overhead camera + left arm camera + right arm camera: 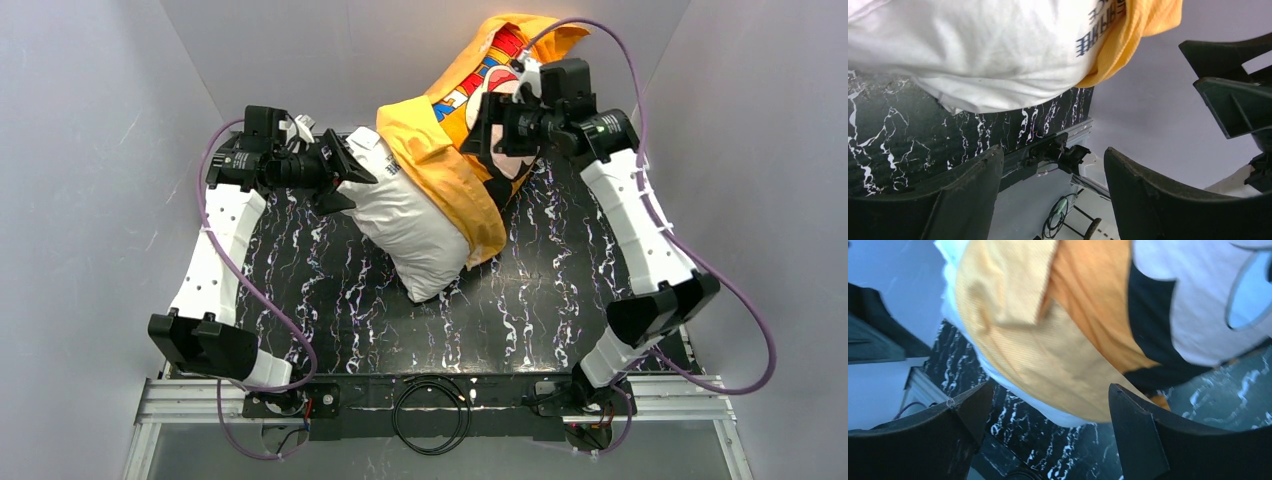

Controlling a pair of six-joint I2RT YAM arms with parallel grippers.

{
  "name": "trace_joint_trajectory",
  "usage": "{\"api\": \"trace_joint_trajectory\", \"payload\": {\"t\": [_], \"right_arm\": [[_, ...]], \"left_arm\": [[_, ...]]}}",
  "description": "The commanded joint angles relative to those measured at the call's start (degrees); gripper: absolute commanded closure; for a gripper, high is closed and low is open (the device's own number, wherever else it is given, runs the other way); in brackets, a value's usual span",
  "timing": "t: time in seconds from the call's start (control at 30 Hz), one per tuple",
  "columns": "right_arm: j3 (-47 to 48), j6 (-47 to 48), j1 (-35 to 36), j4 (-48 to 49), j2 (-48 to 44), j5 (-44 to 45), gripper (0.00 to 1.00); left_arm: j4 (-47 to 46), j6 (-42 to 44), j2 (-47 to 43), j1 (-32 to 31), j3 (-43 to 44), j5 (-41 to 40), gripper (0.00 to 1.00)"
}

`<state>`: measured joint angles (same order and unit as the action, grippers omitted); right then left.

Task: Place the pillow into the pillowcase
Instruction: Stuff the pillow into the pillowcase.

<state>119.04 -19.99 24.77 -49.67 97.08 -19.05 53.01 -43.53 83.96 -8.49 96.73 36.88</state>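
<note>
So, the pillow (410, 215) lies slantwise across the far half of the black marbled table (350, 300). Its far end is tucked inside the orange pillowcase (455, 150), which bunches up around the pillow's middle and rises toward the table's back right corner. The pillow's bare end pokes out toward the table's centre. The left gripper (348, 182) sits over the table's far left, just beside the bare pillow, fingers spread with nothing between them. The right gripper (482, 125) hangs over the table's far right next to the pillowcase, fingers wide apart too, gripping nothing.
</note>
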Motion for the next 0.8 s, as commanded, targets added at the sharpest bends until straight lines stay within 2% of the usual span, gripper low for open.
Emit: {"api": "trace_joint_trajectory", "payload": {"t": [0.0,0.17,0.27,0.3,0.33,0.37,0.47,0.5,0.63,0.77], "right_arm": [[-10.16,4.29,-2.39,-0.57,-4.66,6.63,0.05],[-24.41,7.54,-4.82,4.69,-3.33,1.52,0.03],[-28.16,7.57,-4.83,9.56,-0.58,-3.69,0.04],[-28.15,7.55,-4.75,11.20,0.33,-6.79,0.10],[-28.08,7.14,-4.59,13.17,0.87,-10.21,0.21],[-27.61,6.58,-4.33,14.52,1.09,-12.79,0.36],[-26.71,4.20,-3.20,16.85,-0.41,-19.02,0.88],[-26.68,3.22,-2.45,17.61,-1.64,-20.60,0.99],[-26.04,-1.72,2.39,20.16,-8.57,-23.25,0.99],[-26.02,-13.04,10.42,29.87,-13.43,-25.12,0.99]], "left_arm": [[2.91,0.12,-2.70,2.19,-2.68,-0.31,0.28],[3.06,0.03,-3.35,3.12,-6.35,2.61,0.26],[3.03,0.38,-3.58,3.13,-8.83,4.35,0.26],[2.96,0.72,-3.67,3.13,-9.54,4.43,0.26],[2.65,1.11,-3.83,3.13,-10.23,4.38,0.26],[1.94,1.46,-3.96,3.20,-11.14,4.41,0.26],[-0.83,1.58,-3.31,3.17,-13.65,5.44,0.28],[-1.38,1.69,-2.65,3.19,-14.18,5.40,0.29],[-3.07,2.74,1.50,3.22,-13.75,4.37,0.34],[-3.11,4.16,6.86,3.02,-9.07,3.96,0.38]]}}
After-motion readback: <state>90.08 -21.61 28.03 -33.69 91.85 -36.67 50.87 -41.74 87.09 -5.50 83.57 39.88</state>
